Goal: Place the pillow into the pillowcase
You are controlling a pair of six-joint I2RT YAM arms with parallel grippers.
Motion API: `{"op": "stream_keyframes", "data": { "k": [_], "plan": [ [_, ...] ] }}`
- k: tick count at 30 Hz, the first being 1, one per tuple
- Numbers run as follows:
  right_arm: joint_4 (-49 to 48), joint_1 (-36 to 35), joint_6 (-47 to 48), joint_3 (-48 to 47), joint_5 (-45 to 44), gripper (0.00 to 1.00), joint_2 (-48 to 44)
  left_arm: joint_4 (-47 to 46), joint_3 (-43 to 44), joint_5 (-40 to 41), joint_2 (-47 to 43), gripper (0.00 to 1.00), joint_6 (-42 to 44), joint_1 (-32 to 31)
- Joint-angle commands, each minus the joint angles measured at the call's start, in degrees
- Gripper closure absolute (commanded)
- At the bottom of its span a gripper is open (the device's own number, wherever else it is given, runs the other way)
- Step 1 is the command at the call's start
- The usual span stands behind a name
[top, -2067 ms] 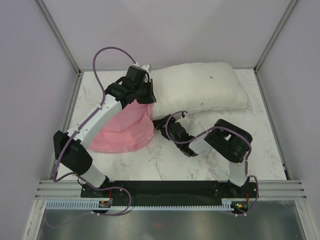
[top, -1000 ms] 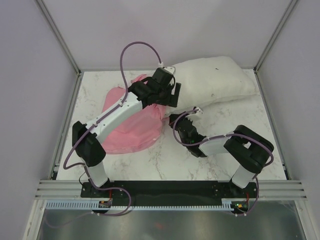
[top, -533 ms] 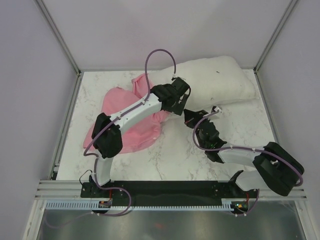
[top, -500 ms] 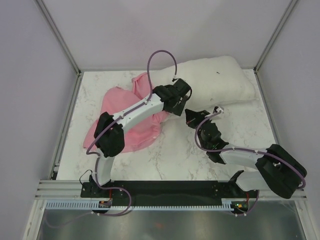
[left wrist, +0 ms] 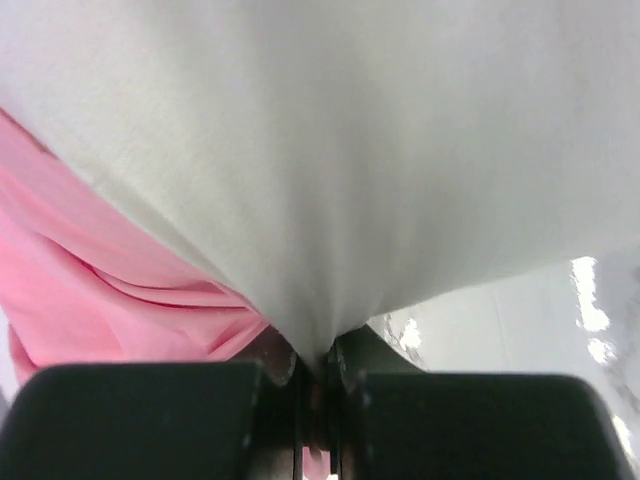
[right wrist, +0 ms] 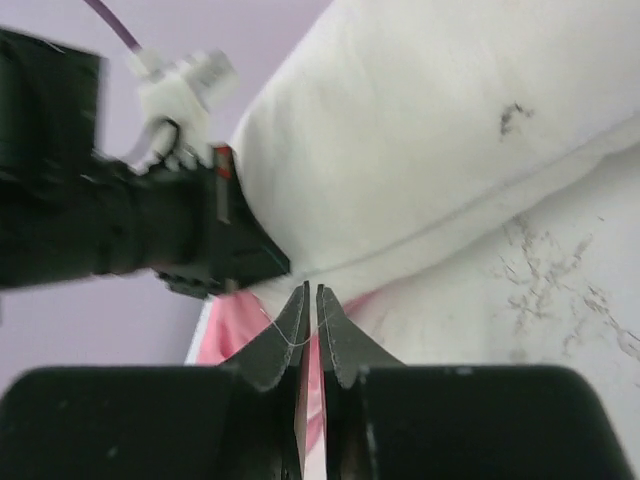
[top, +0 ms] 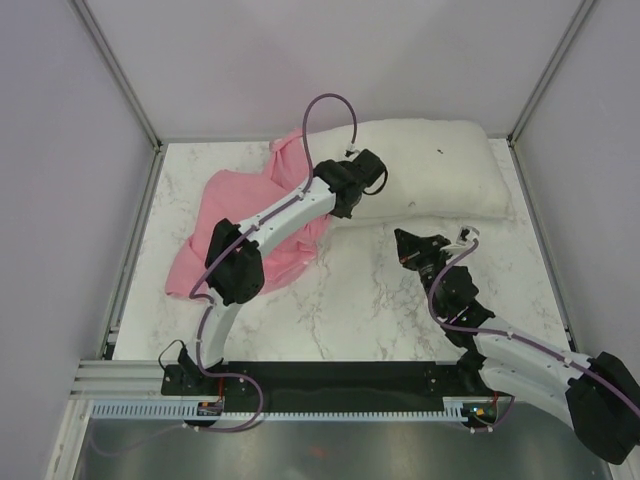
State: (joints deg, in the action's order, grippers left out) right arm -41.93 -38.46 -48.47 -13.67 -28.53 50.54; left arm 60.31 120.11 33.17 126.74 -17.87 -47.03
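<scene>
The white pillow (top: pixel 430 165) lies along the back right of the table. The pink pillowcase (top: pixel 250 215) lies crumpled to its left, with one fold raised at the back. My left gripper (top: pixel 368 176) is at the pillow's left end. In the left wrist view that gripper (left wrist: pixel 318 365) is shut on a pinch of the pillow (left wrist: pixel 350 150), with the pillowcase (left wrist: pixel 90 290) just below. My right gripper (top: pixel 408 243) hovers over bare table in front of the pillow. Its jaws (right wrist: pixel 311 290) stand a narrow slit apart and hold nothing; only a thin thread crosses them.
The marble table (top: pixel 350 300) is fenced by grey walls and metal posts (top: pixel 120 80) at the back corners. The left arm (top: pixel 280 215) stretches diagonally over the pillowcase. The right arm (top: pixel 500 345) lies low along the front right.
My left gripper has moved right onto the pillow's left end and shut on it. The right arm has swung right, away from the pillow's front edge, and its jaws have closed to a narrow slit.
</scene>
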Motion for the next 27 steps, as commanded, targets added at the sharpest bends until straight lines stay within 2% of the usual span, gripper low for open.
{"op": "stream_keyframes", "data": {
  "k": [1,5,9,12,14,17,19,20,22,25,27],
  "plan": [
    [1.5,0.3,-2.0,2.9,4.8,0.86,0.3,0.9,4.9,-11.6,-9.0,0.98,1.0,0.9],
    [-4.8,0.3,-5.1,5.9,10.4,0.68,4.8,0.9,6.1,-19.4,-13.1,0.98,-0.7,1.2],
    [-17.2,0.3,-8.0,8.1,15.5,0.38,12.1,0.4,6.8,-25.5,-16.1,0.98,-3.0,1.9],
    [-21.7,0.3,-10.3,7.2,17.6,0.29,18.9,-0.7,6.8,-31.0,-17.9,0.98,-4.6,2.6],
    [-24.5,0.3,-13.5,6.3,18.4,0.28,24.4,-1.3,6.9,-32.4,-18.8,0.98,-5.1,2.9],
    [-30.1,0.3,-18.7,4.3,20.3,0.15,33.1,-1.4,6.7,-34.5,-19.4,0.98,-6.1,3.3],
    [-37.7,0.2,-24.7,3.7,21.1,0.04,40.6,-1.7,6.5,-35.7,-19.6,0.98,-6.5,3.6],
    [-44.1,0.2,-26.4,3.4,21.8,0.02,43.4,-1.9,6.3,-36.1,-19.6,0.98,-6.7,3.6],
    [-50.1,0.1,-30.5,1.4,22.8,0.02,51.3,-2.0,6.1,-36.9,-19.6,0.98,-7.1,3.7],
    [-54.8,-0.1,-34.8,-2.8,24.2,0.02,59.2,-2.4,5.9,-37.1,-19.7,0.98,-7.4,3.7],
    [-56.0,-1.3,-35.4,-4.2,22.1,0.02,61.4,-2.5,5.9,-37.3,-19.6,0.98,-7.4,3.6]
  ]
}}
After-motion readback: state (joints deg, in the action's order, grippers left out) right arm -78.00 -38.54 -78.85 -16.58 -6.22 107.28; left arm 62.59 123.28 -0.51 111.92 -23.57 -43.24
